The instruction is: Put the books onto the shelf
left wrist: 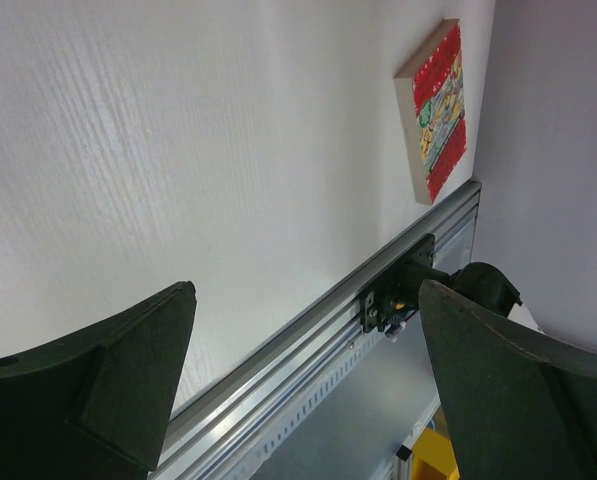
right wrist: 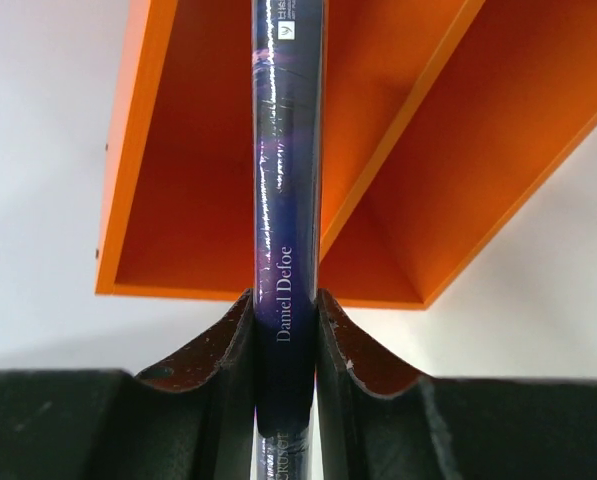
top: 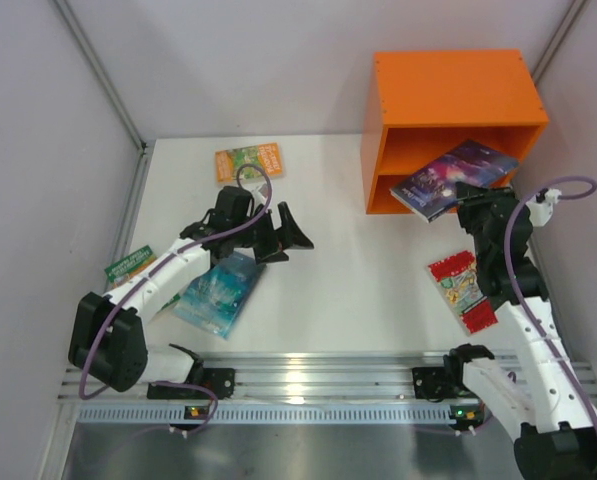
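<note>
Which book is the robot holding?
The dark blue-purple book, pinched by the right gripper in front of the orange shelf. The orange-green, green, teal and red books lie flat on the table.

the spine of the dark blue-purple book point(right wrist: 286, 200) reads "daniel defoe"

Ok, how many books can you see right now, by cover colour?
Orange-green book: 1
Dark blue-purple book: 1, clamped in the right gripper
Pale teal book: 1
Green book: 1
Red book: 1
Total: 5 books
</note>
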You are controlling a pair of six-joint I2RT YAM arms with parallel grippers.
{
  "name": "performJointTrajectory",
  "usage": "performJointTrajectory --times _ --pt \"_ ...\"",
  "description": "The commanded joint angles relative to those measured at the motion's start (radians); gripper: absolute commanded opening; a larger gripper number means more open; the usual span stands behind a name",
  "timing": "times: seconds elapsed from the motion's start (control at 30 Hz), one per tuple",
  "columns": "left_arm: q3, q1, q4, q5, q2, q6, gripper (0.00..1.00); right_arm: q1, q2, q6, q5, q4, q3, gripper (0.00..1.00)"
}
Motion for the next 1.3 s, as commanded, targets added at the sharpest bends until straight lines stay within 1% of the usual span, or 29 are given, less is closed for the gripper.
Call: performJointTrajectory --times 0.0,0.13,0.3,0.33,0.4,0.5,0.57,0.6,0.67,0.87,1.03,1.27 --pt "0.001 0.0 0.074 0.027 -0.036 -0.01 0.98 -0.037 0.015 0.07 0.036 0.311 0.043 0.0" --pt "0.001 0.002 0.084 0.034 -0.028 -0.014 0.98 -0.049 0.07 0.081 0.042 0.421 0.025 0.0" --pt "-0.003 0.0 0.098 0.038 -0.014 -0.017 0.98 -0.052 0.142 0.084 0.085 0.51 0.0 0.0" --pt "-0.005 0.0 0.103 0.041 -0.008 -0.017 0.98 -0.052 0.172 0.088 0.09 0.56 -0.012 0.0" --pt "-0.014 -0.001 0.121 0.046 0.0 -0.023 0.97 -0.054 0.209 0.091 0.105 0.597 -0.012 0.0" --pt "-0.019 -0.003 0.133 0.055 0.013 -0.027 0.97 -0.056 0.313 0.073 0.106 0.718 -0.006 0.0" --pt "-0.023 -0.003 0.141 0.055 0.021 -0.03 0.97 -0.054 0.349 0.07 0.105 0.752 0.002 0.0" --pt "-0.026 -0.006 0.147 0.057 0.024 -0.033 0.97 -0.054 0.379 0.065 0.093 0.819 -0.007 0.0" --pt "-0.034 -0.009 0.153 0.063 0.027 -0.036 0.97 -0.052 0.401 0.071 0.091 0.857 -0.021 0.0" --pt "-0.052 -0.012 0.173 0.06 0.024 -0.037 0.96 -0.022 0.473 0.102 0.12 0.829 -0.024 0.0" --pt "-0.061 -0.012 0.199 0.072 0.033 -0.047 0.96 0.027 0.536 0.122 0.131 0.826 -0.009 0.0" --pt "-0.069 -0.012 0.207 0.075 0.023 -0.045 0.96 0.072 0.581 0.119 0.074 0.671 0.058 0.01"
